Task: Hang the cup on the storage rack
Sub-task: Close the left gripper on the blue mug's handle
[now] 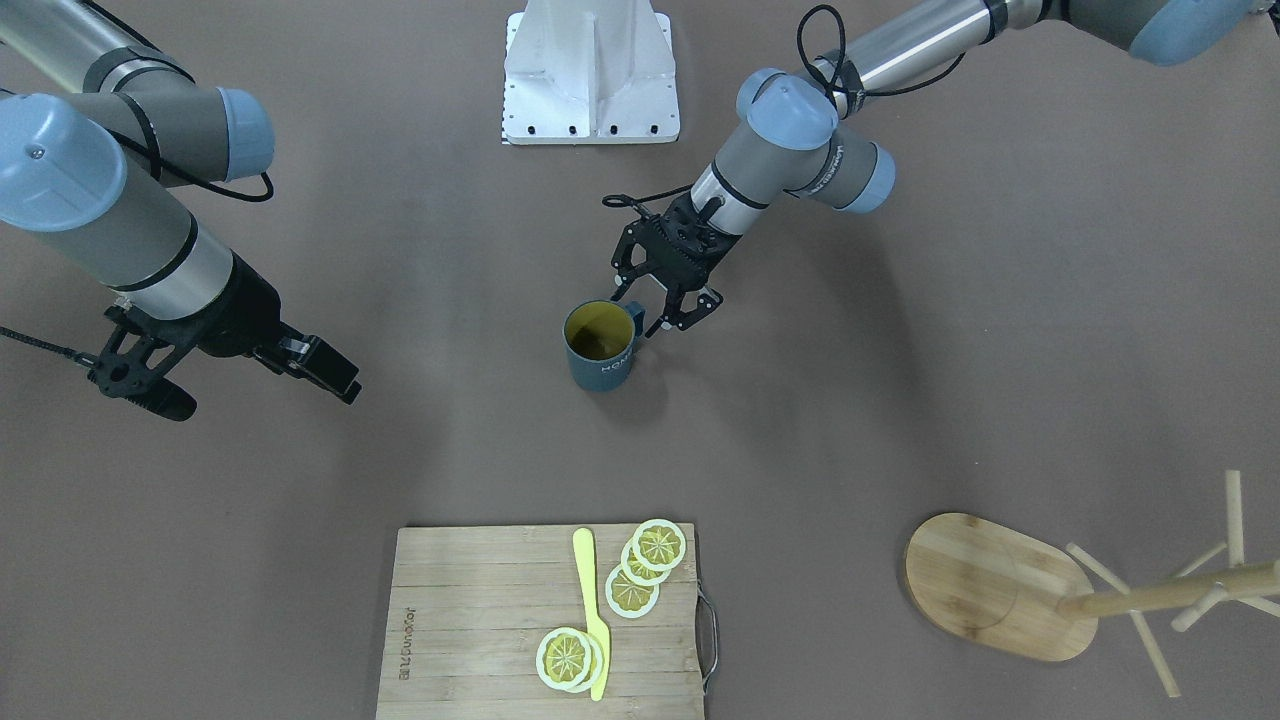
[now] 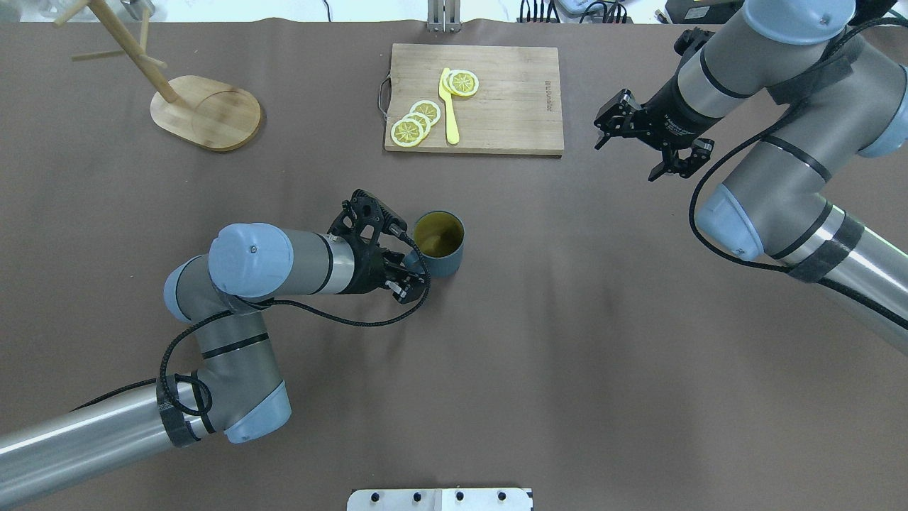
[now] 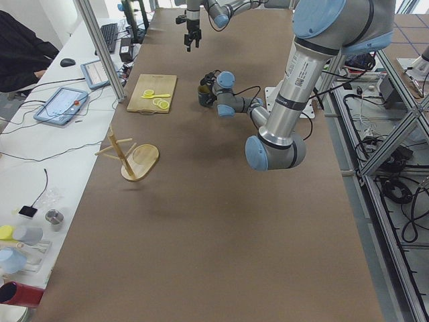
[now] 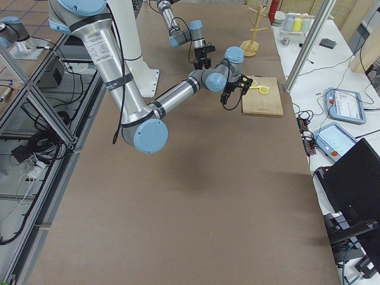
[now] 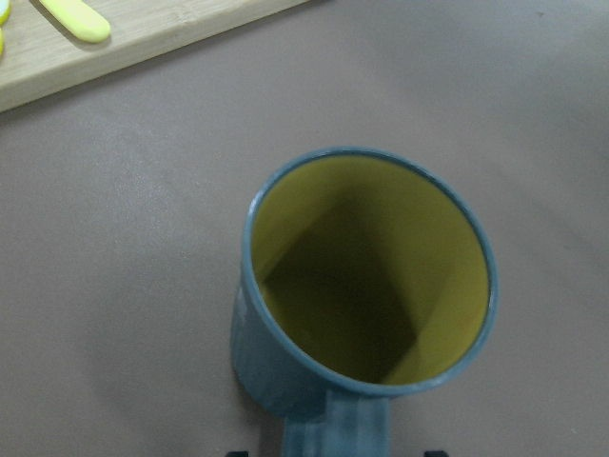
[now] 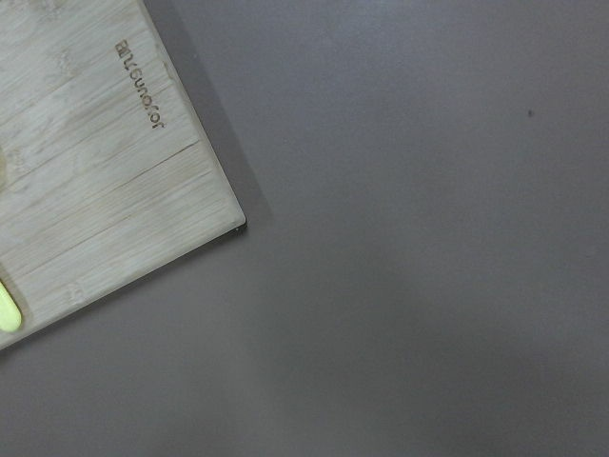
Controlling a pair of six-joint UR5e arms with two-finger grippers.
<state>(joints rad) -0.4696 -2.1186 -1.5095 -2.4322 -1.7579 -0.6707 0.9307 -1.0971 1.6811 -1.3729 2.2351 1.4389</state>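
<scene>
The dark teal cup [image 1: 600, 352] stands upright on the table's middle, yellowish inside, its handle [image 1: 636, 319] turned toward my left gripper. My left gripper [image 1: 657, 312] is open and low at the cup, with the handle between its fingers, which stand apart from it. In the left wrist view the cup [image 5: 362, 276] is in the middle of the frame, handle at the bottom centre. The bamboo storage rack [image 1: 1000, 585] stands far off on my left at the table's far side, also seen in the overhead view [image 2: 206, 112]. My right gripper [image 1: 255, 390] is open and empty, above the table.
A bamboo cutting board [image 2: 511, 99] with lemon slices [image 2: 415, 122] and a yellow knife [image 2: 449, 106] lies at the far middle. Its corner shows in the right wrist view [image 6: 86, 171]. The robot's white base [image 1: 592, 70] is at the near edge.
</scene>
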